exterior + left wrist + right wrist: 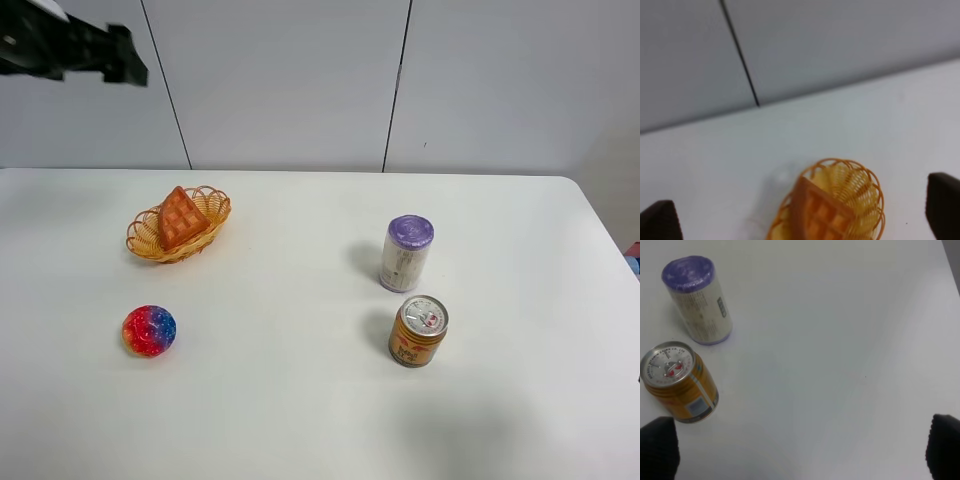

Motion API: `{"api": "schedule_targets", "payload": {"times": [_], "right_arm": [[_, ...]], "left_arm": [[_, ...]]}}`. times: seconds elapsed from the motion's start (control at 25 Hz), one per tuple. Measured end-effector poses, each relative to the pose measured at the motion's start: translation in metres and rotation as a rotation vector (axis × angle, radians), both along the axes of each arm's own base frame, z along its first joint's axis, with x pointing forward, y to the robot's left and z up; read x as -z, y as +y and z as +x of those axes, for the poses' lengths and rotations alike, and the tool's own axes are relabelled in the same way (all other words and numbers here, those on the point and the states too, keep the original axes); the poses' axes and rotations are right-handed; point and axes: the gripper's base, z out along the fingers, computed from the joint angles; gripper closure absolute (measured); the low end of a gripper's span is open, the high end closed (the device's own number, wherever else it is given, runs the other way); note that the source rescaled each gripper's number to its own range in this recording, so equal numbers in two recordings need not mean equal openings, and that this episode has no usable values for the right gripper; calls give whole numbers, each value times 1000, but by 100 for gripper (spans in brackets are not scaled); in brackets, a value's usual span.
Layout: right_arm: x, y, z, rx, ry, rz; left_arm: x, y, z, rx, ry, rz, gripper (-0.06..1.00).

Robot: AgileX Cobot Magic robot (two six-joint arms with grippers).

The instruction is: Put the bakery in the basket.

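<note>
The bakery [181,217], an orange-brown waffle wedge with a grid pattern, lies inside the woven tan basket [213,199] at the table's back left, leaning on its rim. In the left wrist view the waffle [821,215] and the basket [865,192] show below my left gripper [801,214], which is open, empty and held high above them. The left arm [75,48] shows at the top left of the high view. My right gripper [801,447] is open and empty above bare table; it does not show in the high view.
A red-blue speckled ball [149,330] lies at the front left. A purple-lidded white canister [406,253] and a gold drink can [418,331] stand right of the middle; both show in the right wrist view, canister [697,300] and can [680,382].
</note>
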Motion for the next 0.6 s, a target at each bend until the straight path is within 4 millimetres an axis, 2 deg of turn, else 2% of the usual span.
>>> {"api": "schedule_targets", "payload": {"times": [0.08, 0.16, 0.2, 0.36, 0.44, 0.48, 0.6], "right_arm": [[0, 0, 0, 0, 0, 0], [0, 0, 0, 0, 0, 0], [0, 0, 0, 0, 0, 0], [0, 0, 0, 0, 0, 0], [0, 0, 0, 0, 0, 0], [0, 0, 0, 0, 0, 0], [0, 0, 0, 0, 0, 0]], "left_arm": [[-39, 16, -38, -31, -70, -2, -4], [-66, 32, -74, -74, -122, 7, -4], [-81, 42, -100, -107, -148, 13, -4], [-113, 58, -194, -206, -235, 24, -4], [-112, 56, -232, -220, -286, 15, -4], [-111, 51, -259, -216, -336, 2, -4], [-77, 44, -303, -211, -333, -24, -4]]}}
